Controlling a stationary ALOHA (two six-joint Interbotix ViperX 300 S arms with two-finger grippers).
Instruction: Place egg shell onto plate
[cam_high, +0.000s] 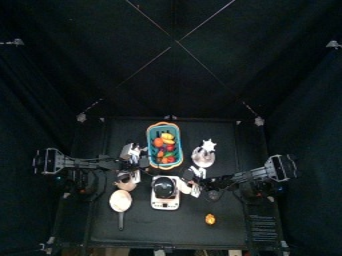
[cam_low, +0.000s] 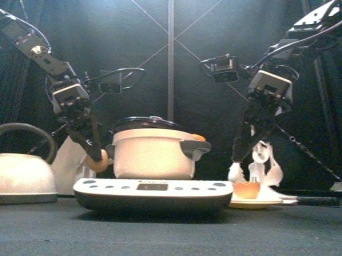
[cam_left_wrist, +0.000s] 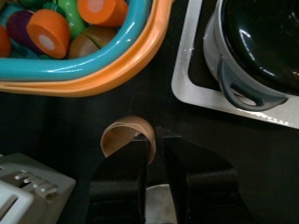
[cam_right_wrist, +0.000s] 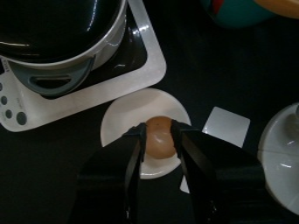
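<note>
No legible text. Left gripper (cam_left_wrist: 152, 149) grasps tan half egg shell (cam_left_wrist: 126, 137); right gripper (cam_right_wrist: 160, 150) grasps brown egg (cam_right_wrist: 159, 140) over white plate (cam_right_wrist: 122, 122).

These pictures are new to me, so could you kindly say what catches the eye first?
The white cooktop with its lidded pot sits centre front. The right tool holds an egg shell over a small white plate beside it. The left tool grips another shell half near the colourful fruit basket.

You see black curtains (cam_high: 80, 60) enclosing the pen on all sides, thin crossed poles (cam_high: 174, 40) overhead, small black table (cam_high: 100, 225) at centre
</note>
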